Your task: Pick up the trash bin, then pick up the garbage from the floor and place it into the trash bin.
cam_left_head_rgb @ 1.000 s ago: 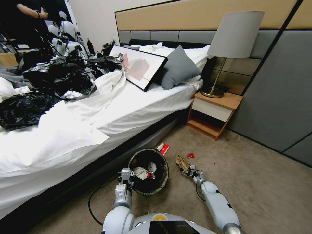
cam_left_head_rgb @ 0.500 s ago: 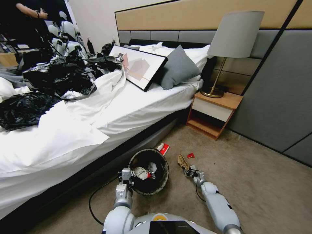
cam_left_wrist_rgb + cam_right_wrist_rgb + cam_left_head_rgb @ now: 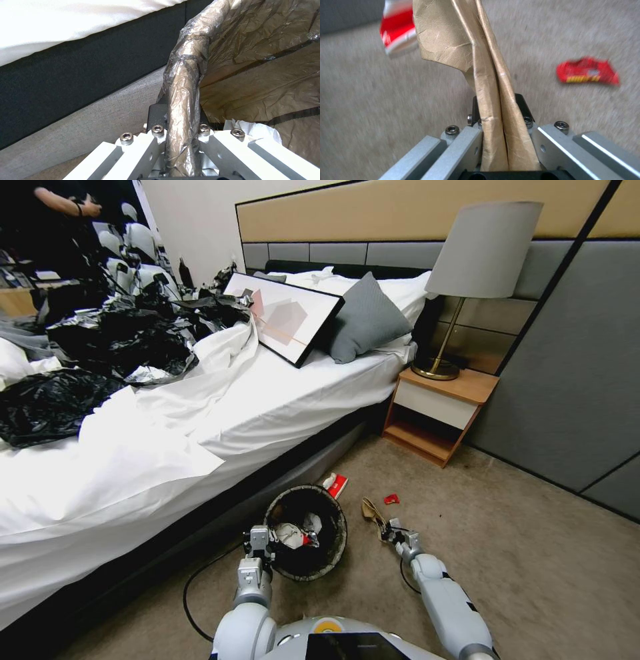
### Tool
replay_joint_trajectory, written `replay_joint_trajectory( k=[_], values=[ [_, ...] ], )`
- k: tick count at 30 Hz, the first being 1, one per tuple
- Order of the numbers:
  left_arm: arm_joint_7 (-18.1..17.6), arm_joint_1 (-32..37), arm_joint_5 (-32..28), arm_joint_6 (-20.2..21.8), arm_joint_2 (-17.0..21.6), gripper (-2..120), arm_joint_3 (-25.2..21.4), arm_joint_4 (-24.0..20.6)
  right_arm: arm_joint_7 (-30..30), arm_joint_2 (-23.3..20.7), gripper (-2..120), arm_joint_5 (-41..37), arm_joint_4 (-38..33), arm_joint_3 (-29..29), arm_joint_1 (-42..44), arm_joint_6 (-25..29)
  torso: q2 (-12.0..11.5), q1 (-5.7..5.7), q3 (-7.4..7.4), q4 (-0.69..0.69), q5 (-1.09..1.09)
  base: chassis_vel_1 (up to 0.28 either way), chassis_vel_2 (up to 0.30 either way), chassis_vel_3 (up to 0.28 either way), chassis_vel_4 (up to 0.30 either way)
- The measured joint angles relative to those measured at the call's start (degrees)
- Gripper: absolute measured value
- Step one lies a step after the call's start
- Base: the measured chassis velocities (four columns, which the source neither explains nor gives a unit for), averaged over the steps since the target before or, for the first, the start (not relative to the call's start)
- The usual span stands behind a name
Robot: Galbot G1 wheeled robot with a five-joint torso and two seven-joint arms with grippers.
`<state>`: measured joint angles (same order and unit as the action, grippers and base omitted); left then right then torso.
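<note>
Right hand (image 3: 496, 120) around creased tan paper bag (image 3: 466, 50)

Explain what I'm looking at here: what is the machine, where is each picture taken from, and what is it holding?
This is a wheeled robot with two arms, working beside a bed. The wide picture comes from a camera on its head, looking down at the carpet. The other two come from cameras on its wrists, looking along the fingers.

The left gripper is shut on the rim of the trash bin, a round bin lined with a dark bag; the left wrist view shows that bag-wrapped rim between the fingers. Some white and red litter already lies inside.

The right gripper is shut on a tan paper bag, low over the carpet.

On the floor lie a red wrapper and a red-and-white packet near the bed.
</note>
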<state>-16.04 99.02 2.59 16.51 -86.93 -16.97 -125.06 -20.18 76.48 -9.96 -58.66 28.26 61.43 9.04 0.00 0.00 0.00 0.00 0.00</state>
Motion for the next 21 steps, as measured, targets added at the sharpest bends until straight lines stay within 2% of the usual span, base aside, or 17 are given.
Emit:
replay_joint_trajectory(
  k=[6,7,8,10,11,12,14,15,16,19,20,21],
  values=[
    [0.0,0.0,-0.2,0.0,0.2,1,0.0,-0.2,2.4,0.2,0,-4.8,-8.3,0.1,3.1,0.8,0.0,0.00,0.00,-0.01,0.00,0.000,0.000,0.000,0.000],
    [0.0,0.0,-0.2,0.1,0.3,1,0.0,-0.3,2.8,0.3,0,-6.4,-12.7,0.2,4.6,2.3,0.0,0.00,0.00,0.00,0.00,0.000,0.000,0.000,0.000],
    [0.0,0.0,-0.2,0.1,0.3,1,0.0,-0.3,2.8,0.3,0,-6.4,-12.7,0.2,4.6,2.3,0.0,0.00,0.00,0.00,0.00,0.000,0.000,0.000,0.000],
    [0.0,0.0,-0.2,0.1,0.3,1,0.0,-0.3,2.7,0.2,0,-8.1,-18.1,0.4,6.5,3.5,0.0,0.00,0.00,0.01,-0.01,0.000,0.000,0.000,0.000],
    [0.0,0.0,-0.2,0.2,0.4,1,0.0,-0.3,1.6,0.1,0,-10.0,-23.3,0.6,8.7,4.3,0.0,0.00,0.00,-0.01,-0.01,0.000,0.000,0.000,0.000],
    [0.0,0.0,-0.2,0.2,0.4,1,0.0,-0.3,1.6,0.1,0,-10.0,-23.3,0.6,8.7,4.3,0.0,0.00,0.00,-0.01,-0.01,0.000,0.000,0.000,0.000],
    [0.0,0.0,-0.2,0.2,0.3,1,0.0,-0.2,-0.5,0.0,0,-11.7,-28.7,0.6,10.9,5.1,0.0,0.00,0.00,-0.02,0.01,0.000,0.000,0.000,0.000],
    [0.0,-0.2,-0.2,0.2,0.3,1,0.1,-0.1,-3.8,-0.2,0,-13.3,-35.3,0.6,13.3,5.9,0.0,0.00,-0.01,-0.01,-0.02,0.000,0.000,0.000,0.000],
    [0.0,-0.2,-0.2,0.2,0.3,1,0.1,-0.1,-3.8,-0.2,0,-13.3,-35.3,0.6,13.3,5.9,0.0,0.00,-0.01,-0.01,-0.02,0.000,0.000,0.000,0.000],
    [0.1,-0.4,-0.1,0.3,0.3,1,0.2,0.2,-9.2,-0.5,0,-14.9,-45.3,-0.2,17.1,6.5,0.0,0.00,-0.01,-0.01,-0.01,0.000,0.000,0.000,0.000],
    [0.1,-0.4,-0.1,0.3,0.3,1,0.2,0.2,-9.2,-0.5,0,-14.9,-45.3,-0.2,17.1,6.5,0.0,0.00,-0.01,-0.01,-0.01,0.000,0.000,0.000,0.000],
    [0.1,-0.4,-0.2,0.3,0.3,1,0.2,0.4,-10.4,-0.8,0,-15.2,-48.2,-0.9,18.4,6.4,0.0,0.00,-0.01,0.00,-0.02,0.000,0.000,0.000,0.000]
  ],
)
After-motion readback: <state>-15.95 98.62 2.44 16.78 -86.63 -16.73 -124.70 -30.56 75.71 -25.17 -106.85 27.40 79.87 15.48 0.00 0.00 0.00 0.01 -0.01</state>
